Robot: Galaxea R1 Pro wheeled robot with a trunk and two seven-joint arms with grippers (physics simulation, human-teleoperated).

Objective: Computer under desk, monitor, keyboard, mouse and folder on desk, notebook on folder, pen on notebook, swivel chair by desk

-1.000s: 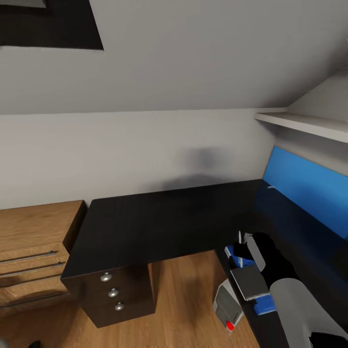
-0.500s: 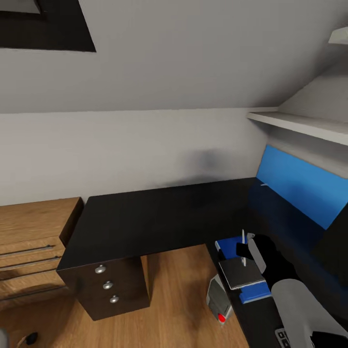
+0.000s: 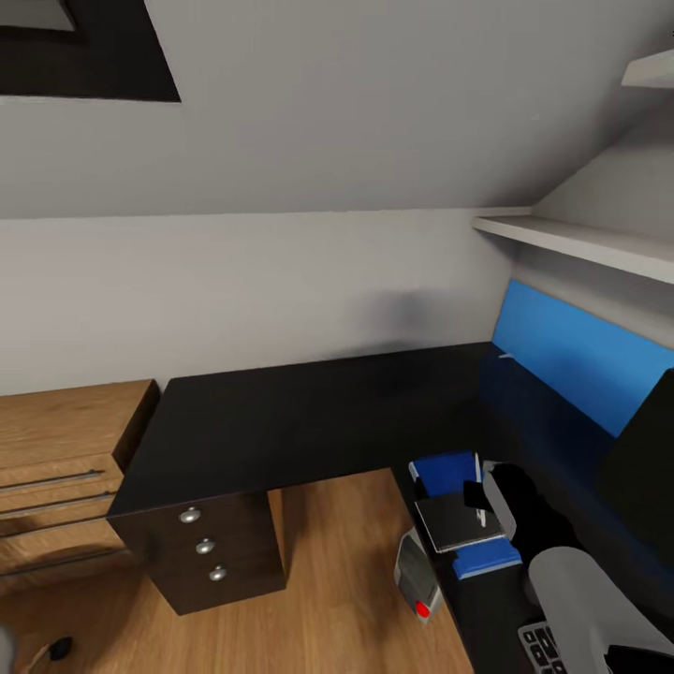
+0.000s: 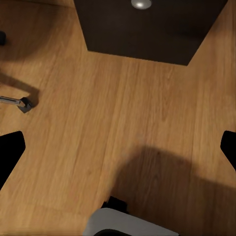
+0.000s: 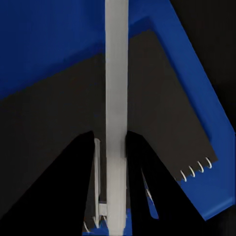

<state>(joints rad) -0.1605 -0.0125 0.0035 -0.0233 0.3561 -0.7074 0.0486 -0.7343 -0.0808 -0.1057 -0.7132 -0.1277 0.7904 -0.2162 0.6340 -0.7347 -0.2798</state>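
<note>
Our right gripper (image 5: 110,147) is clamped on the pen (image 5: 116,98), just above the notebook (image 3: 459,520), which lies on the folder (image 3: 447,471) at the desk (image 3: 309,421) edge. Computer (image 3: 415,578) sits under the desk. Left gripper (image 4: 118,147): fingers spread wide over floor (image 4: 98,123), nothing held.

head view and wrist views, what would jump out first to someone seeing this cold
The bright blue folder lies at the near right of the glossy black desk, with the grey notebook stacked on it. The right gripper holds the thin silver-white pen clamped between its fingers just above the notebook. Behind, a blue wall panel runs under a white shelf.
</note>
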